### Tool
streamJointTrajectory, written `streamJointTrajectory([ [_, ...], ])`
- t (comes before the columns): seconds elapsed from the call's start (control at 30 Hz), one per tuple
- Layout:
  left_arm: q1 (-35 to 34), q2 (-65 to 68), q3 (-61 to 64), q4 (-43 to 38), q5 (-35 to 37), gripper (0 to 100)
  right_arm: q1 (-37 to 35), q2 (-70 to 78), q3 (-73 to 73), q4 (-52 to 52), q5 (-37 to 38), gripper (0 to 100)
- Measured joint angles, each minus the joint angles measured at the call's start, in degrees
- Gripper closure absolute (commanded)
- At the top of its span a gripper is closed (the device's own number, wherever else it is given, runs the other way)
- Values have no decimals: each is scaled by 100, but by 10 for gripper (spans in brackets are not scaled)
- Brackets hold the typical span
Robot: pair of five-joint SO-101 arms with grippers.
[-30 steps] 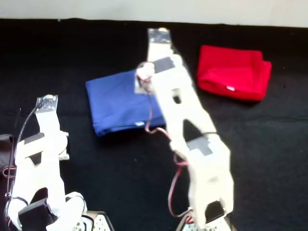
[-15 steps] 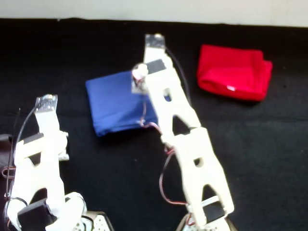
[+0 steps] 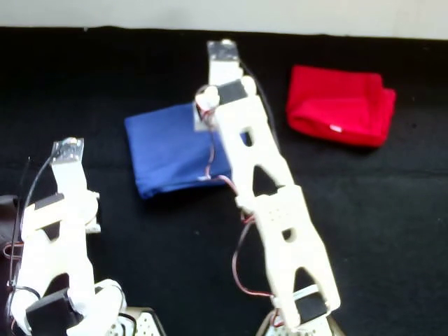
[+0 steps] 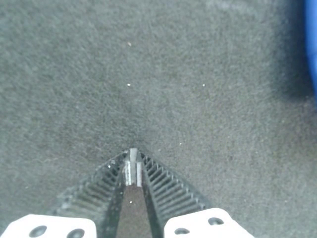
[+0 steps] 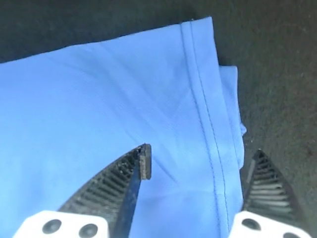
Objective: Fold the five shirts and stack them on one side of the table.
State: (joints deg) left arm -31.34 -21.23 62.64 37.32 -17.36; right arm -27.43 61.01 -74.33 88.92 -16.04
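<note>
A folded blue cotton shirt [image 3: 171, 150] lies as a flat rectangle on the black felt-covered table [image 3: 392, 210], and everything else is best placed from it. The right gripper [image 5: 200, 161] hangs directly over one side edge of the blue shirt with its jaws spread wide. One ribbed finger [image 5: 141, 163] is above the cloth. The other is out past the stitched hem [image 5: 203, 109], above bare table. That hem runs lengthwise through the gap between the jaws, so it lies across their closing line, and a straight descent and squeeze would probably catch the layered edge. In the high view this is the edge of the blue shirt that faces a folded red fabric shirt [image 3: 341, 105], which sits well apart from the blue one. If the red bundle marks the stacking side, the blue shirt would have to travel that way, away from the other arm. The left gripper [image 4: 131, 154] has its jaws pressed together with nothing between them. It sits over bare felt on the side of the blue shirt opposite the red one, near it but not touching. The right arm is plainly the nearer one and already lined up, so the lift looks like its job. The main risk is pinching only the top layer, which would let the fold fall open.
</note>
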Motion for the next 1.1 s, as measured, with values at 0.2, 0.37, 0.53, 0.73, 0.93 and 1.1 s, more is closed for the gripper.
streamJointTrajectory([
  [0.2, 0, 0, 0, 0, 0, 987, 53, 642, 0, -9, -141, 656],
  [0.37, 0, 0, 0, 0, 0, 987, 53, 967, -97, -44, -141, 753],
  [0.53, 0, 0, 0, 0, 0, 987, 70, 1020, -132, -26, -105, 971],
  [0.73, 0, 0, 0, 0, 0, 987, 211, 1090, -484, 273, 976, 992],
  [0.93, 0, 0, 0, 0, 0, 987, 686, 1160, -1776, 1002, 1222, 992],
  [1.1, 0, 0, 0, 0, 0, 987, 1319, 870, -1969, 1134, 1864, 992],
])
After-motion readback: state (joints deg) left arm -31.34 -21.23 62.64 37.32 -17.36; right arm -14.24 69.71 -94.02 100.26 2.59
